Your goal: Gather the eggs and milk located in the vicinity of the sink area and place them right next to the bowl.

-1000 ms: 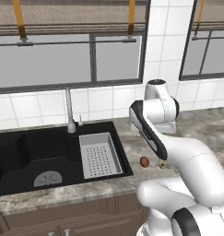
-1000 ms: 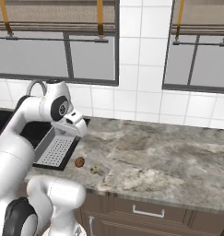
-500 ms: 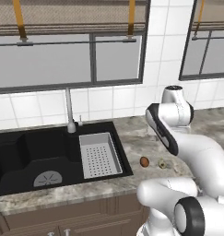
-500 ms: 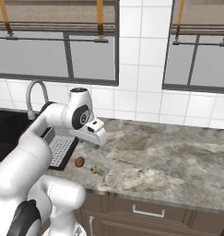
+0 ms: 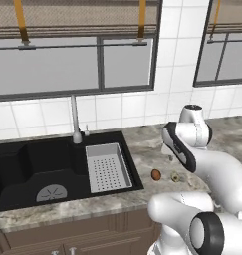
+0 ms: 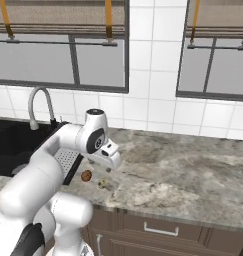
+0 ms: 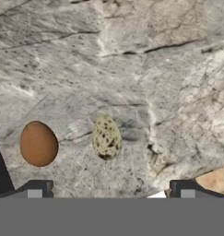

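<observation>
Brown egg (image 7: 38,143) at left centre of the hand view, lying on the grey marbled counter (image 7: 132,55), just beside a pale speckled egg (image 7: 107,137) at centre, apart from it. Both just right of the black sink (image 5: 43,172) and its grey perforated tray (image 5: 107,167) in the left base view. Gripper (image 7: 111,189) at bottom edge above them, fingertips spread wide, holding nothing.

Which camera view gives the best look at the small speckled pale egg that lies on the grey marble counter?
The hand view: the small speckled pale egg is large there, spots plain, beside the brown egg. In the left base view and the right base view it is only a tiny pale dot on the grey marble counter.
</observation>
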